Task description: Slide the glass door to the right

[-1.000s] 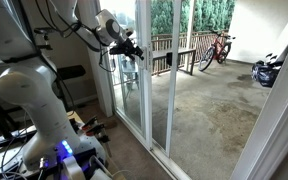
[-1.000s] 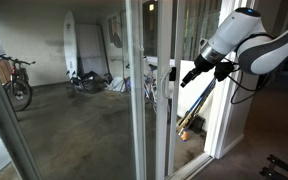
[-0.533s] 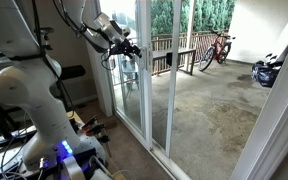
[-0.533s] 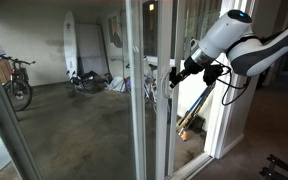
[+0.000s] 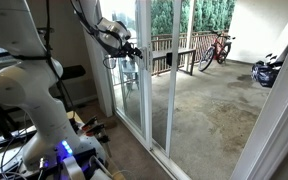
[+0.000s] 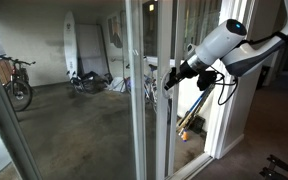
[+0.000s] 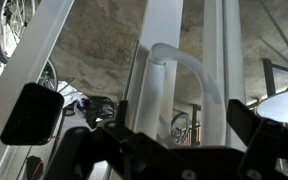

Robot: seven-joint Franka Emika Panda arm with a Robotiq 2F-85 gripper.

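The glass door (image 5: 132, 95) is a tall clear panel in a white frame, also seen in the other exterior view (image 6: 160, 125). Its white D-shaped handle (image 7: 189, 72) sticks out from the vertical edge. In the wrist view my gripper (image 7: 144, 120) is open, and the handle loop stands between the left finger pad (image 7: 32, 113) and the right finger (image 7: 252, 125). I cannot tell whether either finger touches it. In both exterior views the gripper (image 5: 134, 50) (image 6: 172, 76) sits at handle height against the frame edge.
A second white-framed glass panel (image 6: 64, 120) without a handle stands beside the door. Bicycles (image 5: 216, 48) and railings are outside on the concrete patio. Long tools (image 6: 192, 112) lean by the wall under my arm. The robot base and cables (image 5: 69, 150) are on a stand above the floor.
My gripper has moved in toward the door edge and now reaches the handle. The door has not visibly moved.
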